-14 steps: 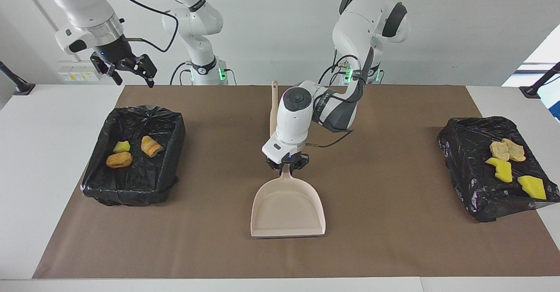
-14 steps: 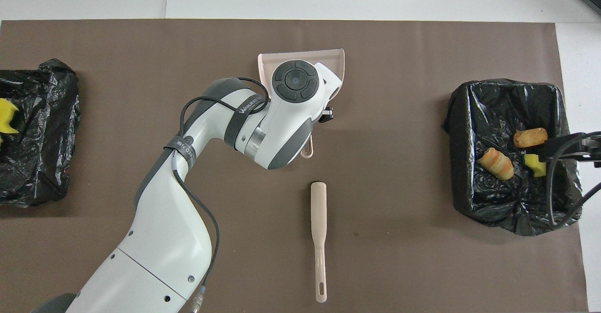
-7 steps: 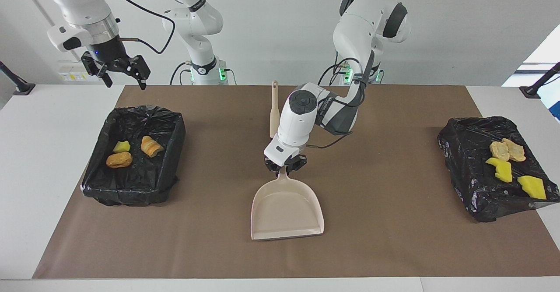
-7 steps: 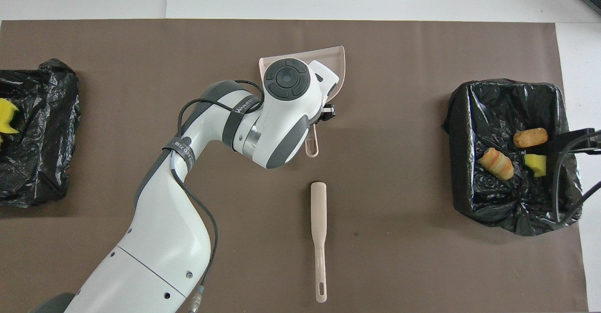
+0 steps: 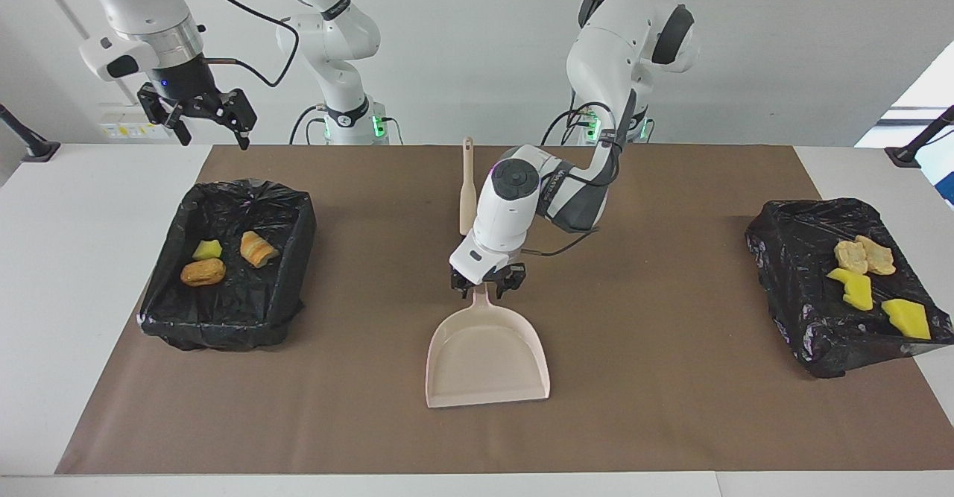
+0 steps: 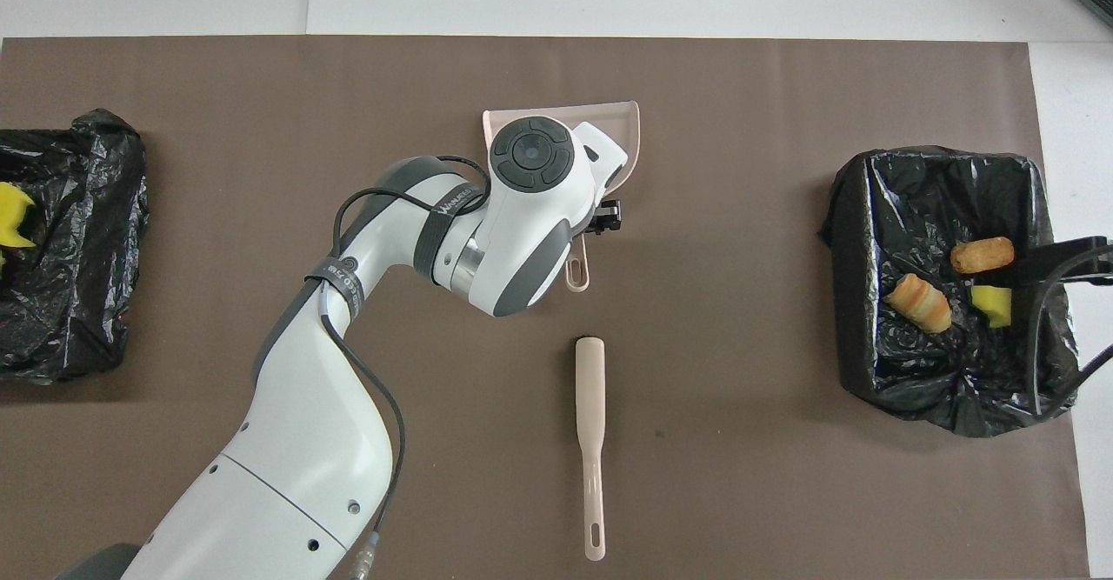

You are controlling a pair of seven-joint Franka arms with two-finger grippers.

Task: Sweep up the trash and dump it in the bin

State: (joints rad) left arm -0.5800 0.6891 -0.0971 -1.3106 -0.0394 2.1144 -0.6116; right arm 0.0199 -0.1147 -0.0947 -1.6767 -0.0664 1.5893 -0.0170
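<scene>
We see the brown paper mat (image 5: pixel 671 407) on the table carrying two black-lined bins (image 5: pixel 231 311) (image 5: pixel 805 333) at its ends, each holding yellow and tan trash scraps (image 5: pixel 203 272) (image 5: pixel 857 292), the pale pink plastic dustpan (image 5: pixel 488 359) mid-mat, left gripper (image 5: pixel 489 279) spread astride its handle, right gripper (image 5: pixel 200 113) spread wide high above one bin's outer edge.
</scene>
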